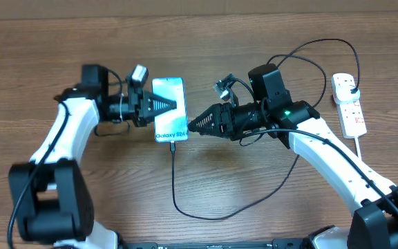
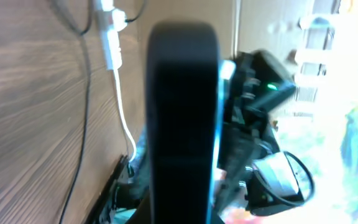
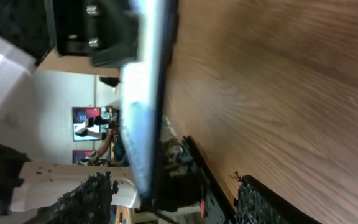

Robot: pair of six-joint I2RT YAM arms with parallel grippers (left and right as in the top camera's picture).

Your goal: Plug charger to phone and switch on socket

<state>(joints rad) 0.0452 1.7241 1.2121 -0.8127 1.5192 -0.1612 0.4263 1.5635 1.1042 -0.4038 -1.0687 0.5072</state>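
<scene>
Phone (image 1: 171, 131) is held above mid-table (image 1: 254, 41), screen up; left gripper (image 1: 179, 104) is clamped on its left side; right gripper (image 1: 191, 126) hovers at its right edge, jaws apart; charger (image 1: 173, 180) tip meets its near end; socket (image 1: 352, 116) sits by the right edge.

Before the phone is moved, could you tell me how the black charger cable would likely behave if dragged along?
The charger cable is probably floppy: it lies in loose curves on the table. Thin as it looks, it would likely trail the phone lightly. Its slack might snag on the right hand nearby.
</scene>
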